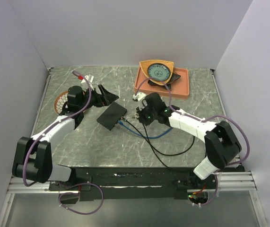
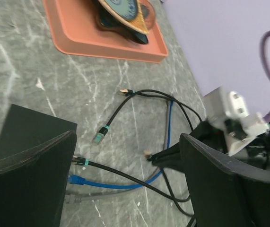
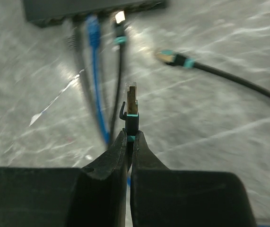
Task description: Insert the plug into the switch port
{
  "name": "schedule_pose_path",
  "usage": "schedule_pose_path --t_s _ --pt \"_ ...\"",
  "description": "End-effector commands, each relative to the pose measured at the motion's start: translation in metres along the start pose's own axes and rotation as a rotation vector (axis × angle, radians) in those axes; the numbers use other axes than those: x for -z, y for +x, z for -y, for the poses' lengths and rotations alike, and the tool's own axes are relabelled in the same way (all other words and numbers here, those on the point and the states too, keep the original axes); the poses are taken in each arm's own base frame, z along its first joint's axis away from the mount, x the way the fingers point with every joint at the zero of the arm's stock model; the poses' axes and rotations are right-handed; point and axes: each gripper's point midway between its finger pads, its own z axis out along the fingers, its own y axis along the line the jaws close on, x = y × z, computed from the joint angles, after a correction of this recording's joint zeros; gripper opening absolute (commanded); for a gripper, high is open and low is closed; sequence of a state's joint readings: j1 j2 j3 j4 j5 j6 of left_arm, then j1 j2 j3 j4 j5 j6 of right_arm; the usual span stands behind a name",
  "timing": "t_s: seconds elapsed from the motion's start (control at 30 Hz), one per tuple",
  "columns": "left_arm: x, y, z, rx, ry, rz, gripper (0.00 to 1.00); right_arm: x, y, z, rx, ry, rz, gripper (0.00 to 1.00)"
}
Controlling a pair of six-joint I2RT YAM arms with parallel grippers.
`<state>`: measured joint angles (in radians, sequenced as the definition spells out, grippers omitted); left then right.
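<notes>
Two fingers of my right gripper (image 3: 130,138) pinch the gold-tipped plug (image 3: 132,101), near the flat matte-black switch (image 1: 112,116) port edge (image 3: 139,4). My left gripper (image 2: 127,137) is spread beside the switch. The rectangular orange tray (image 1: 181,89) holds a patterned dish (image 1: 158,72).

black switch box (image 1: 111,116), teal-banded plug (image 3: 132,106), blue cable (image 2: 116,186), orange tray (image 1: 179,83)

Your left arm (image 1: 59,127) and right arm (image 1: 187,123) show white shells, black joints and a trailing purple cable (image 2: 265,52). The right gripper (image 3: 129,137) fingers are matte black; green lights (image 1: 165,111) glow mid-frame at its wrist.
</notes>
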<state>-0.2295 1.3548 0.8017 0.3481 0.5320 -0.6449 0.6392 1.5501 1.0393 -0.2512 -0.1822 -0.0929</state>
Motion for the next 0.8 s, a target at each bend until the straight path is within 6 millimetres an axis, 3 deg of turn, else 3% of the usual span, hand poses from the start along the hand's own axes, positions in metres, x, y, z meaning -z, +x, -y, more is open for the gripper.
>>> schedule_pose_path --t_s 0.0,0.17,0.47,0.63,0.77 --pt "-0.004 0.003 0.02 -0.029 0.155 0.002 0.96 -0.003 -0.025 -0.021 0.015 -0.105 0.127 0.0" --pt "-0.006 0.017 0.026 -0.029 0.243 -0.034 0.99 -0.001 -0.031 -0.026 0.018 -0.146 0.165 0.0" --pt "-0.001 0.008 0.043 -0.096 0.272 0.001 0.9 0.015 -0.047 -0.024 0.003 -0.166 0.229 0.0" --pt "0.008 -0.001 0.049 -0.148 0.232 0.05 0.86 0.035 -0.063 -0.031 0.017 -0.22 0.295 0.0" --pt "0.027 -0.018 0.074 -0.197 0.266 0.139 0.88 0.063 -0.081 -0.044 0.037 -0.326 0.376 0.0"
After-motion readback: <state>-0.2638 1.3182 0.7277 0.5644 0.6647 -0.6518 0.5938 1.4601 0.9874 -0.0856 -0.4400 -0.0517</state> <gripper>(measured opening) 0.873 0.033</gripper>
